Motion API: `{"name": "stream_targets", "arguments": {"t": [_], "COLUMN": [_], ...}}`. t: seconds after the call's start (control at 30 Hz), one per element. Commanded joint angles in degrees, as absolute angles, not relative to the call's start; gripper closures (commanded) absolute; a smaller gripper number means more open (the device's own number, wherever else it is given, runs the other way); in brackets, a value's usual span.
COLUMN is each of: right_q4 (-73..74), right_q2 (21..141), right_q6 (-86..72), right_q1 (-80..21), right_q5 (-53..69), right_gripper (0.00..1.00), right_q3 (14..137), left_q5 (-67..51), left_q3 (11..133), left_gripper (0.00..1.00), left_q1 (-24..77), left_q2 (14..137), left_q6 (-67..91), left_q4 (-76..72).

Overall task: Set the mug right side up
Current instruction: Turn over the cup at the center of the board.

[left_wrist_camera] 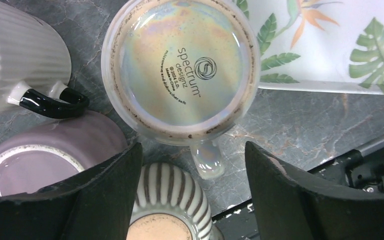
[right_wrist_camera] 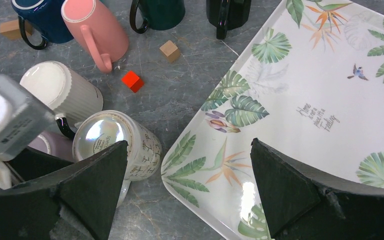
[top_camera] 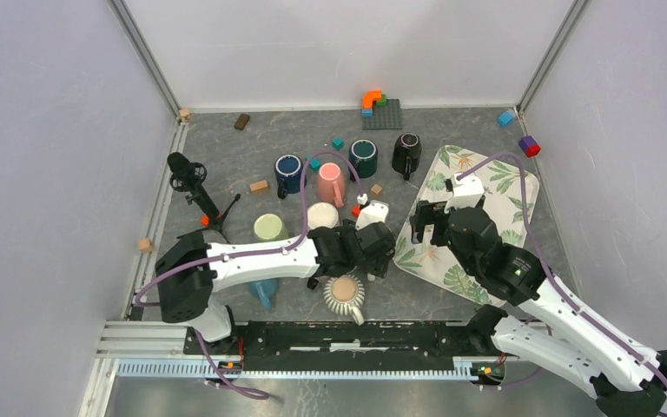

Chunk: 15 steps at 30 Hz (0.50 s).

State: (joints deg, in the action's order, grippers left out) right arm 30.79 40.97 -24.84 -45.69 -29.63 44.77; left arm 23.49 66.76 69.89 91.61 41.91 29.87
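Note:
The upside-down mug [left_wrist_camera: 180, 70] is pearly white and iridescent; its base, printed "spectrum designz", faces up. It stands on the grey table beside the tray's corner, and its handle [left_wrist_camera: 207, 161] points at the gap between my left fingers. My left gripper [left_wrist_camera: 192, 195] is open and empty, hovering just above and near the mug. The right wrist view shows the mug [right_wrist_camera: 130, 142] partly behind my left gripper. In the top view the left gripper [top_camera: 373, 248] hides the mug. My right gripper [right_wrist_camera: 190, 190] is open and empty over the tray's near-left edge [top_camera: 430, 224].
A striped mug [left_wrist_camera: 167, 210], a purple mug [left_wrist_camera: 45, 155] and a white ribbed mug [left_wrist_camera: 15, 55] crowd the left gripper. Pink [top_camera: 331, 182], navy [top_camera: 289, 174], green [top_camera: 363, 157] and black [top_camera: 406, 154] mugs stand farther back. A leaf-print tray [top_camera: 495, 200] lies right. Small blocks lie scattered.

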Motion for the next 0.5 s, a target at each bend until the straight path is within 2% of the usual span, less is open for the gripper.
{"name": "stream_targets", "arguments": {"t": [0.0, 0.47], "right_q4": [29.79, 26.50], "right_q2": [40.66, 43.26], "right_q6": [-25.72, -25.23], "right_q1": [-45.64, -45.60], "right_q5": [-30.51, -29.05], "right_gripper": [0.02, 0.02], "right_q3": [45.71, 42.75], "left_q5": [27.11, 31.16], "left_q3": [68.73, 70.90], "left_gripper": [0.22, 0.50], "left_q1": [70.16, 68.05], "left_q2": [93.10, 97.72], "left_q6": [43.24, 40.35], "left_q4": [29.26, 29.45]}}
